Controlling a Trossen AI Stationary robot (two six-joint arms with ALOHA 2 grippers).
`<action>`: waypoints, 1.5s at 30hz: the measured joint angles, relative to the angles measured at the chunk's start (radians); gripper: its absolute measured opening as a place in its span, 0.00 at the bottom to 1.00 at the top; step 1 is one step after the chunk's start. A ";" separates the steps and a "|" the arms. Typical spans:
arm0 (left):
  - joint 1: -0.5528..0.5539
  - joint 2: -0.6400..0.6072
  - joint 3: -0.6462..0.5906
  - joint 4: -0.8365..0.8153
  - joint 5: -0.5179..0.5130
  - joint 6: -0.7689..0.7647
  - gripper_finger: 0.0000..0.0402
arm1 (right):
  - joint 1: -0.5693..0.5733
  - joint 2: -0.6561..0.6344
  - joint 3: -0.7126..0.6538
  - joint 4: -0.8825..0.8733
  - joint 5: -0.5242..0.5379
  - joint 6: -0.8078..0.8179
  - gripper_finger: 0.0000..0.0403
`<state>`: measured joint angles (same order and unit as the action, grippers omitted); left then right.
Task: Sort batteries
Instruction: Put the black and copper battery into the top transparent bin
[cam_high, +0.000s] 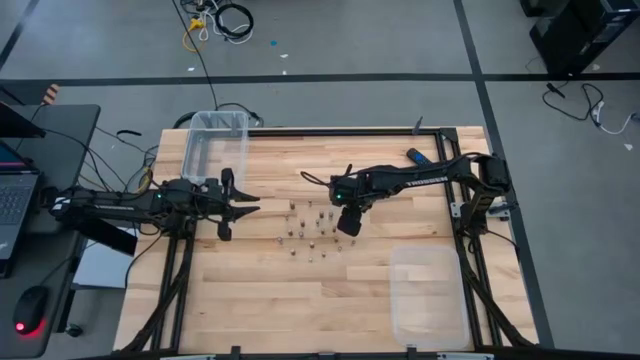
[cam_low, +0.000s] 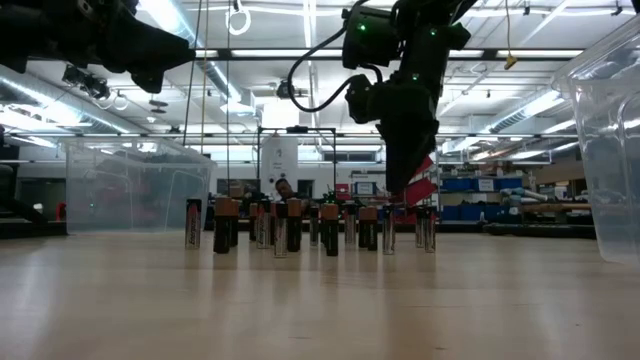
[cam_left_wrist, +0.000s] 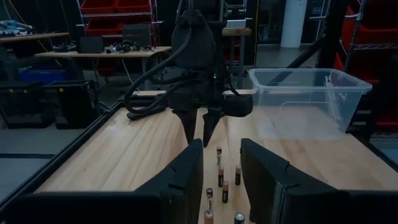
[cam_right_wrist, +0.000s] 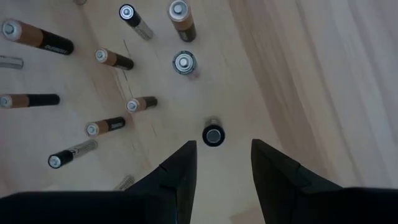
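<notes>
Surface: pale wooden worktop (cam_high: 250, 300) in a black frame, workshop shelving behind.
Batteries: small upright cylindrical cells (cam_high: 312, 228), copper-and-black or silvery, clustered at the worktop's middle, apart from one another.
Near bin: clear plastic box (cam_high: 428, 295) by the right front corner; nothing visible inside.
Far bin: clear plastic box (cam_high: 214, 145) at the left rear edge; contents cannot be told.
Right gripper (cam_right_wrist: 222, 163): pointing down over the cluster's right side, fingers parted and holding nothing, just above one dark-topped cell (cam_right_wrist: 213, 135).
Left gripper (cam_left_wrist: 221, 177): level at the cluster's left side, fingers apart, holding nothing.
Progress: sorting looks barely begun; seemingly every cell waits on the wood.
Next: likely closing on that dark-topped cell.
</notes>
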<state>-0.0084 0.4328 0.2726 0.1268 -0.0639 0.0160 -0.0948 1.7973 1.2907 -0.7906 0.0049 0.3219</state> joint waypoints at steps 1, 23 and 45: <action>0.000 0.000 0.000 0.000 0.000 0.001 0.26 | 0.000 0.000 0.000 -0.003 0.000 0.001 0.34; 0.000 0.000 0.000 -0.032 0.000 -0.001 0.26 | -0.005 0.000 0.000 -0.052 -0.002 -0.086 0.34; 0.000 -0.001 0.000 -0.018 -0.013 0.005 0.26 | -0.011 0.000 -0.031 0.095 0.000 -0.087 0.34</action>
<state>-0.0084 0.4320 0.2726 0.1087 -0.0772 0.0208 -0.1062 1.7977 1.2602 -0.6956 0.0051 0.2346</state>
